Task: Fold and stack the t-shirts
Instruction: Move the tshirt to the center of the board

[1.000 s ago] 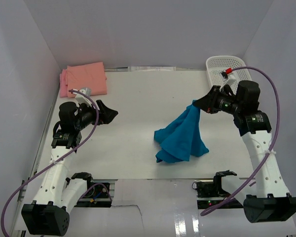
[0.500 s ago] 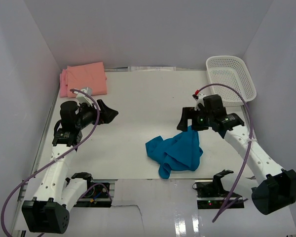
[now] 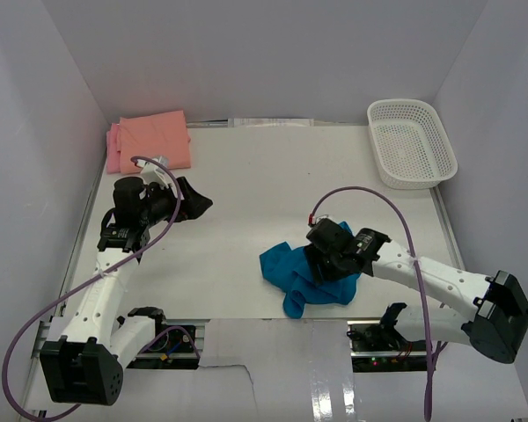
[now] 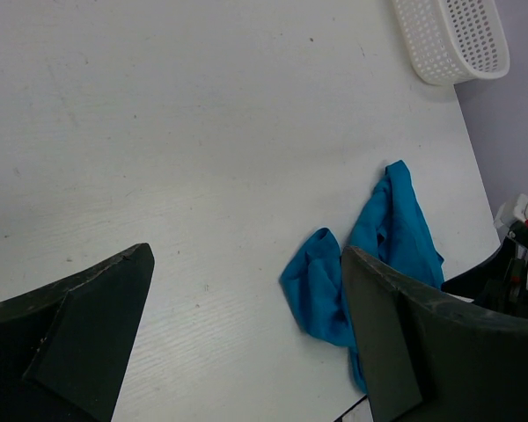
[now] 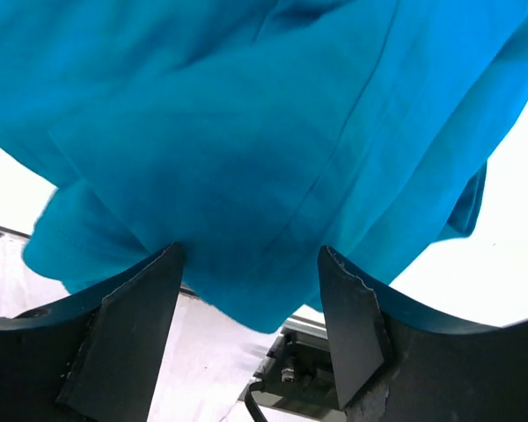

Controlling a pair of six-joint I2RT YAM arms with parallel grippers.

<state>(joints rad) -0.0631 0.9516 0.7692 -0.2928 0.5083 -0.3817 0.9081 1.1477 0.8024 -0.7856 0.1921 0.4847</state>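
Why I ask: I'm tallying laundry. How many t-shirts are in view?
3. The teal t-shirt lies crumpled front right; the salmon t-shirt sits folded far left, atop the pink t-shirt, only its edge showing. Others may hide beneath.

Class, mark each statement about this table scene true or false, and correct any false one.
1. The teal t-shirt lies crumpled near the front edge of the table. True.
2. The white basket holds a folded shirt. False: it is empty.
3. The left gripper is open and holds nothing. True.
4. The salmon t-shirt sits in the far right corner. False: it lies folded in the far left corner, on a pink t-shirt.
5. The right gripper is above the basket. False: it is down at the teal t-shirt.
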